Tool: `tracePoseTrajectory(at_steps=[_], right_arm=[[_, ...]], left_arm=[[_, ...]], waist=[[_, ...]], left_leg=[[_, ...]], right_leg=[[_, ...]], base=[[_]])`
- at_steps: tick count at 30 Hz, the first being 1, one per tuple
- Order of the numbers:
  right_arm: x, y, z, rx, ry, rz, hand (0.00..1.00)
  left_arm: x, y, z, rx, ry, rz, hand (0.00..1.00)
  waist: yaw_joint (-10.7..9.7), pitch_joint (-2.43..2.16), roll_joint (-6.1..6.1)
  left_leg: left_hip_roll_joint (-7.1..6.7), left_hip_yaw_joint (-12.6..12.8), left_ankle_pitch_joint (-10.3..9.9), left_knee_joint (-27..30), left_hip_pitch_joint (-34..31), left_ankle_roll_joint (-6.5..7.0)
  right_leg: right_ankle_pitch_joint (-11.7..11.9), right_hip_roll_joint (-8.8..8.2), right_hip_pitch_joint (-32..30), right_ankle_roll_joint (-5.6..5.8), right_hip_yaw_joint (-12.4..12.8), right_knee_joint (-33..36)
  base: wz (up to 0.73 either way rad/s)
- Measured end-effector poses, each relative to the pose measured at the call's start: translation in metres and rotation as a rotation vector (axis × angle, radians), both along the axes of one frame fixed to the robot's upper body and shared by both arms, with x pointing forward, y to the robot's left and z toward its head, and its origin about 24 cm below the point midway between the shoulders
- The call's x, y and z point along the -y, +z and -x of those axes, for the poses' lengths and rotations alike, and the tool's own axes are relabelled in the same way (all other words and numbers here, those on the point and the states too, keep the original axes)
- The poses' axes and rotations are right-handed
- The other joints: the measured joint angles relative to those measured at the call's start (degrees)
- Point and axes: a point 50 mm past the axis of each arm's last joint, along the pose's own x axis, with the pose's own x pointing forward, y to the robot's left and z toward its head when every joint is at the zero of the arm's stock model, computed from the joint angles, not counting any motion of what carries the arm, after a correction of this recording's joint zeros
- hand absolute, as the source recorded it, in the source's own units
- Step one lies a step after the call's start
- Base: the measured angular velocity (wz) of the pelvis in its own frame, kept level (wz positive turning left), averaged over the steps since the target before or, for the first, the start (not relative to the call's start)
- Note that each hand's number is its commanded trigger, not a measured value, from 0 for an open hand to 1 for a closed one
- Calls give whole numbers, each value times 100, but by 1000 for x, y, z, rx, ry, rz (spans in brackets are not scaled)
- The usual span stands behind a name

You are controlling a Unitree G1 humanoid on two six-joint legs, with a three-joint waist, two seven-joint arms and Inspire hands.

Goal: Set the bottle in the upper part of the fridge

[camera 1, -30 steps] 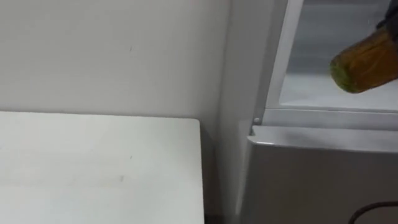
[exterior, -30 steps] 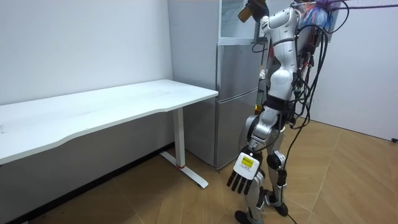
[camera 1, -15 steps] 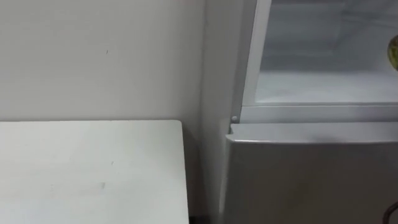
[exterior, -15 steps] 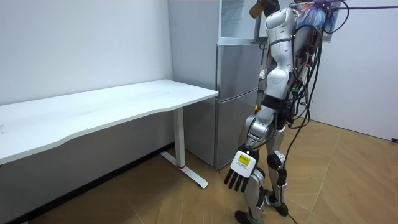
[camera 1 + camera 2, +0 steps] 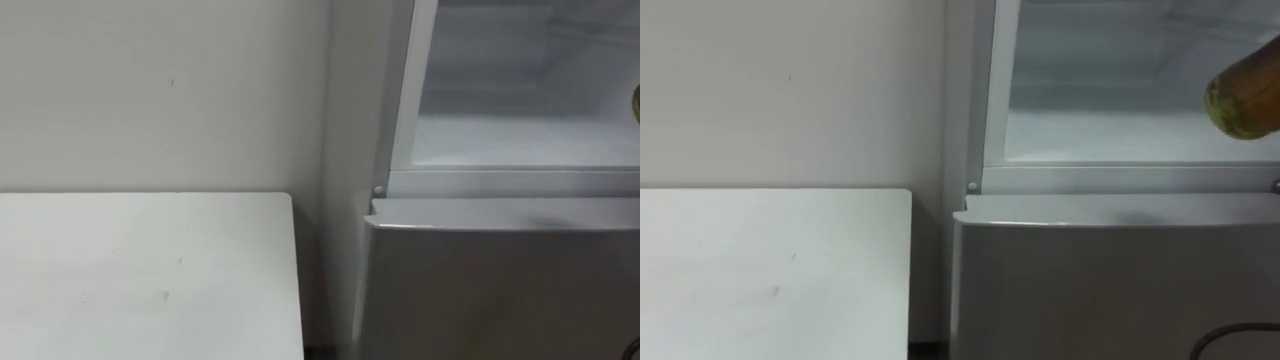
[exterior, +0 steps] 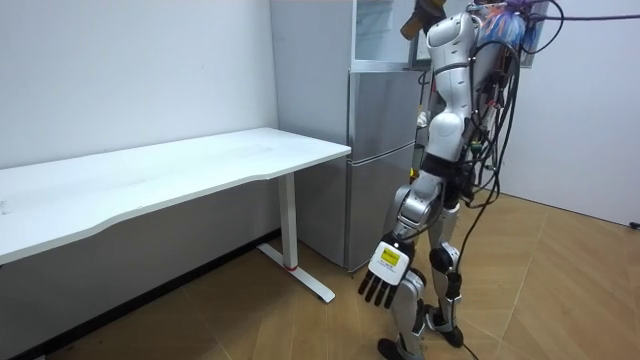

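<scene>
One hand carries the load: my right hand (image 6: 428,9), up level with the head at the top of the room view, is clasped round the bottle (image 5: 1244,98). The bottle is amber-brown with a greenish end. It is held tilted in the air at the right edge of the right eye view, in front of the white interior of the upper fridge (image 5: 1110,135) and above its floor. I cannot tell how far past the opening it reaches. The upper fridge stands open, with a pale frame (image 5: 997,90) running up the left side of the opening. Below it the grey lower door (image 5: 1110,290) is closed. Just left of the fridge (image 6: 378,150), across a narrow dark gap, lies the white table (image 5: 770,270), set against the wall (image 5: 790,90). My left hand (image 6: 385,277) hangs low beside the leg, above the wood floor (image 6: 560,290), fingers straight and pointing down, holding nothing. I stand upright facing the fridge, close before the lower door, with the table on the room view's left.
</scene>
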Motion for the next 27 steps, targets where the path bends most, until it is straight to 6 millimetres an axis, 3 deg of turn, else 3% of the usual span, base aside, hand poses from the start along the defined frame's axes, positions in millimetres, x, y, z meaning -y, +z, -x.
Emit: tracePoseTrajectory(at_steps=[1,5,6,13,18,27], right_arm=[[6,-4,-4,-37,-21,-6,100],[27,-14,-18,-139,-93,-43,100],[32,-16,-24,-165,-112,-66,100],[55,-15,-47,-271,-171,-146,100],[60,-11,-50,-295,-192,-132,100],[57,22,-60,-276,-196,-39,100]], left_arm=[[-1,0,-1,1,-1,-2,0],[-1,0,-3,-2,1,3,0],[-1,0,-3,-1,0,9,0],[-10,3,-1,2,30,3,0],[-14,4,-5,13,25,-9,0],[-21,8,-9,37,31,-36,0]], waist=[[41,21,-46],[173,-4,-95],[198,-30,-86],[255,-32,-224],[337,-32,-237],[337,-54,-211]], left_leg=[[0,0,0,-12,-3,0],[-2,-4,3,28,-69,2],[0,-4,4,37,-88,2],[-5,-107,5,74,-98,1],[-7,-109,5,82,-116,1],[-13,-179,5,132,-311,-1]], right_leg=[[0,-2,-6,0,-5,1],[1,-7,-63,-2,-30,15],[1,-11,-95,-2,-38,38],[1,-14,-75,-2,-131,58],[0,-15,-88,0,-132,48],[0,-7,-183,0,-211,5]], base=[[0],[0],[4],[8],[0],[4]])
